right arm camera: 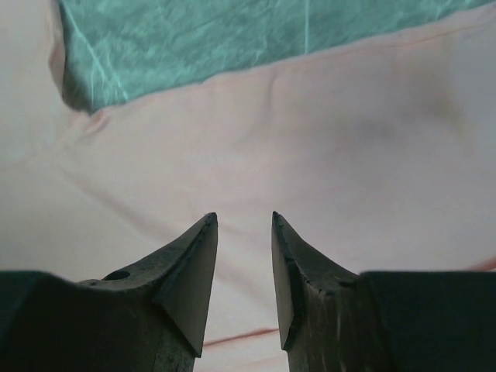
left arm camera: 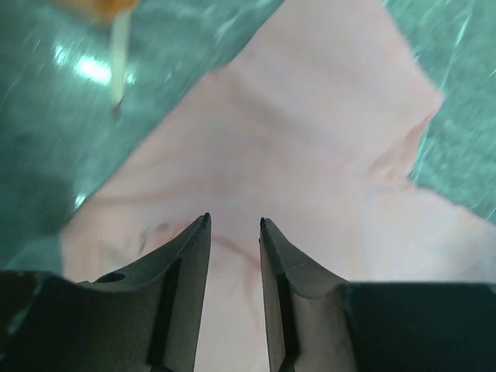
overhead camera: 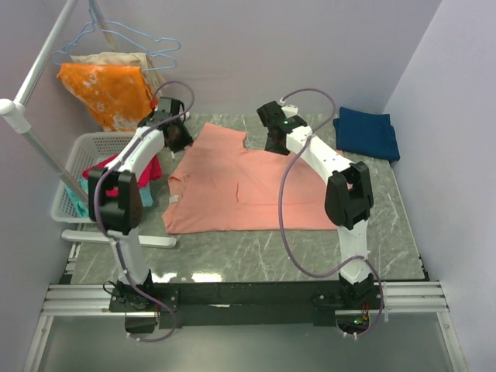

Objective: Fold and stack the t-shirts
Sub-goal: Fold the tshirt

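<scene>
Pink shirt (overhead camera: 248, 190) lies mid-tabletop (overhead camera: 256, 256), fold in hand — left gripper (left arm camera: 234, 223) and right gripper (right arm camera: 244, 217) hover over it, parted, empty; next, probably pinch its far edge.

The left arm (overhead camera: 128, 167) and right arm (overhead camera: 322, 159) are wearing white shells between black joint housings. Grey-purple cables (overhead camera: 280, 203) are looping along each, and a green light (overhead camera: 287, 121) is glowing on the right one. The left gripper (left arm camera: 234, 223) and right gripper (right arm camera: 244, 217) are showing dark wedge-shaped fingers (left arm camera: 182, 287) tapering to points.
</scene>
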### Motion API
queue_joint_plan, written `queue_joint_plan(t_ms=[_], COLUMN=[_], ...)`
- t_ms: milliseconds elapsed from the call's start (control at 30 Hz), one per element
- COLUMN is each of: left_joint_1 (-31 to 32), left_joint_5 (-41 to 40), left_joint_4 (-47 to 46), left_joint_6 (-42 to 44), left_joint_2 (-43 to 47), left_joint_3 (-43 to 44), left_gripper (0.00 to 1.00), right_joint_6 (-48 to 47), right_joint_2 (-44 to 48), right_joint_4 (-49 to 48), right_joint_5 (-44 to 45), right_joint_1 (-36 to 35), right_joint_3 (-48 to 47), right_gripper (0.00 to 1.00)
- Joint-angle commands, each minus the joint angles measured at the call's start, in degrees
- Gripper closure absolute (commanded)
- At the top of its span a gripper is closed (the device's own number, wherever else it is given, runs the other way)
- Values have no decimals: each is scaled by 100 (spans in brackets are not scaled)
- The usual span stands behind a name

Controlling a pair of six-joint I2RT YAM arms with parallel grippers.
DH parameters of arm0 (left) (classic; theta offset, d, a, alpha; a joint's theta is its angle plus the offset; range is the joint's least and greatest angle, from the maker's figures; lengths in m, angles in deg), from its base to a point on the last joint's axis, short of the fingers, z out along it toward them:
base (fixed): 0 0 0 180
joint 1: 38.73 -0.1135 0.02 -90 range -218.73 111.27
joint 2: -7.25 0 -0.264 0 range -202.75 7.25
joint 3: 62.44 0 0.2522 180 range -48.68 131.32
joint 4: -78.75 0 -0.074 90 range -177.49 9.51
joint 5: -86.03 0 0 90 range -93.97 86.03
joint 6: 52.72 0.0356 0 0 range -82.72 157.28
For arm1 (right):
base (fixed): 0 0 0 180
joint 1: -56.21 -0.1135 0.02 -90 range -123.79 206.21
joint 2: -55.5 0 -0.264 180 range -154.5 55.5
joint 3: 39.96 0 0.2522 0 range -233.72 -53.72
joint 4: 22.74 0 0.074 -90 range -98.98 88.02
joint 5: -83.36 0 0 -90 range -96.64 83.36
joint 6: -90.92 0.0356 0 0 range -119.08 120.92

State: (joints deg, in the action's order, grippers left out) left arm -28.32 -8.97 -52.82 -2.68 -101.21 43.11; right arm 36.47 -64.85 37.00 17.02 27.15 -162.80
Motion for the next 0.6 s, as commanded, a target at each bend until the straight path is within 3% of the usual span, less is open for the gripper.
queue_joint_plan(t_ms=[0, 167, 333, 567], left_joint_1=[31, 40, 40, 40], left_joint_5=[-46, 183, 122, 51], left_joint_4=[241, -82, -935, -1339], left_joint_6=[270, 472, 779, 1175], left_joint_2=[-1068, -1967, -2477, -3382], left_joint_3=[1357, 2412, 2545, 3713], left_gripper=[62, 62, 58, 52], right_joint_6=[-57, -276, -461, -488], right_joint_2=[162, 29, 188, 74], right_joint_4=[9, -263, -993, -1204], right_joint_5=[-62, -388, -573, -670], right_joint_1=[304, 646, 814, 937], right_joint_3=[-228, -247, 202, 378], right_gripper=[59, 62, 63, 65])
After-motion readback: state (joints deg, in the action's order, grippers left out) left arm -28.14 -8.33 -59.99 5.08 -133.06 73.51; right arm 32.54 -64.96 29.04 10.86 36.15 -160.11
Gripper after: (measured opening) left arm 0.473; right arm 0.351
